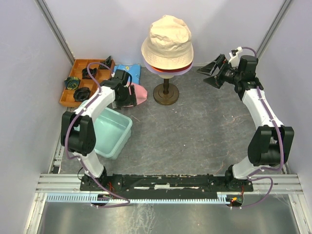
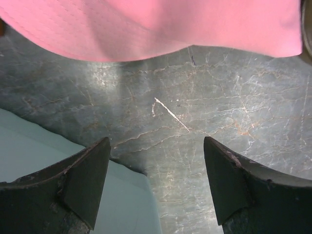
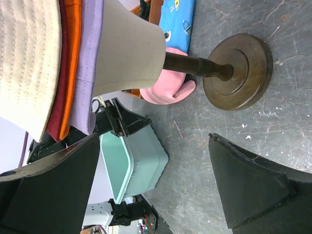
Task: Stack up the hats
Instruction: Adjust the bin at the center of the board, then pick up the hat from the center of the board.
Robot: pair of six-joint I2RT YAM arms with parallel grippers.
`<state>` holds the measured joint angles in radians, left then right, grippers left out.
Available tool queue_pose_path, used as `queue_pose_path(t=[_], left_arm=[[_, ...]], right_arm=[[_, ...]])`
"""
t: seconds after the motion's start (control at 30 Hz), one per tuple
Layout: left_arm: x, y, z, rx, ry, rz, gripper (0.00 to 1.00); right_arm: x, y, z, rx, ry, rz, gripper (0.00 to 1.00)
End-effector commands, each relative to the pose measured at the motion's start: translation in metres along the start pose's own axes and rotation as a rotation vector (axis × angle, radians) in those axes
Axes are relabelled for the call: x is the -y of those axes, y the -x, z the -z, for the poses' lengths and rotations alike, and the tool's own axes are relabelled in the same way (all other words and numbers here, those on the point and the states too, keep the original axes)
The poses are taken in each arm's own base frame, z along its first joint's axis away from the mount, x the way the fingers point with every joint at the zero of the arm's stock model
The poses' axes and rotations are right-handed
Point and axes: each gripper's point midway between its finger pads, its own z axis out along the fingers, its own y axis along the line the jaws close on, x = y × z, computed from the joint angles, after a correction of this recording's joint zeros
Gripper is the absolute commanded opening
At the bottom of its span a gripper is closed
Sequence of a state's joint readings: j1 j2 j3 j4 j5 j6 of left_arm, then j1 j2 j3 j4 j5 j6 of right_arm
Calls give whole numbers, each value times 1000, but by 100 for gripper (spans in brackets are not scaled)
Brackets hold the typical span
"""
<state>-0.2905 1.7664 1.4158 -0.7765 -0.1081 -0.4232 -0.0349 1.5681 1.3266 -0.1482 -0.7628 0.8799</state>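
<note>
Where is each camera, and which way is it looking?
Top camera: high behind the arms, looking down at the table; both arms, the left hand and the right hand show.
Left wrist camera: on the left arm, looking down at the table, pink hat ahead, green tub beside; its two fingers show.
Right wrist camera: on the right arm, tipped sideways, facing the stand with the stacked hats; its two fingers show.
Shared: the pink hat and green tub appear in all three.

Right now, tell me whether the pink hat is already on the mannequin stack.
No, the pink hat lies on the table near the wooden stand base, not on the mannequin head.
</note>
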Motion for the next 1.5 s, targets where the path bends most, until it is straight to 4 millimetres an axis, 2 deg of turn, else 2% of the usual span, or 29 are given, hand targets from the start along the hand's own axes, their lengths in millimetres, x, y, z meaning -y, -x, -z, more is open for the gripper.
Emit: queue_pose_path(t=[0.0, 0.13, 0.23, 0.4, 0.57, 0.6, 0.63, 0.73, 0.83, 1.47], left_arm=[[-1, 42, 36, 169, -5, -8, 84], [11, 77, 47, 249, -19, 29, 85], [15, 94, 40, 267, -5, 26, 85], [21, 103, 15, 220, 30, -8, 85], [29, 116, 12, 243, 151, -51, 86], [31, 117, 11, 243, 177, -56, 98], [33, 118, 11, 249, 208, -66, 100], [45, 119, 13, 272, 294, -133, 99], [58, 116, 14, 287, 309, -165, 99], [65, 97, -9, 263, 321, -150, 99]], right_arm=[[-13, 7, 3, 27, 52, 28, 99], [-16, 7, 5, 29, 59, 32, 99], [-17, 5, 6, 24, 61, 34, 99], [-20, 6, 7, 27, 66, 37, 99], [-18, 6, 6, 27, 62, 36, 99], [-17, 7, 5, 29, 61, 34, 99], [-17, 7, 4, 27, 61, 31, 99], [-16, 7, 3, 26, 61, 31, 99], [-13, 7, 2, 23, 54, 29, 99], [-10, 5, 2, 13, 43, 28, 99]])
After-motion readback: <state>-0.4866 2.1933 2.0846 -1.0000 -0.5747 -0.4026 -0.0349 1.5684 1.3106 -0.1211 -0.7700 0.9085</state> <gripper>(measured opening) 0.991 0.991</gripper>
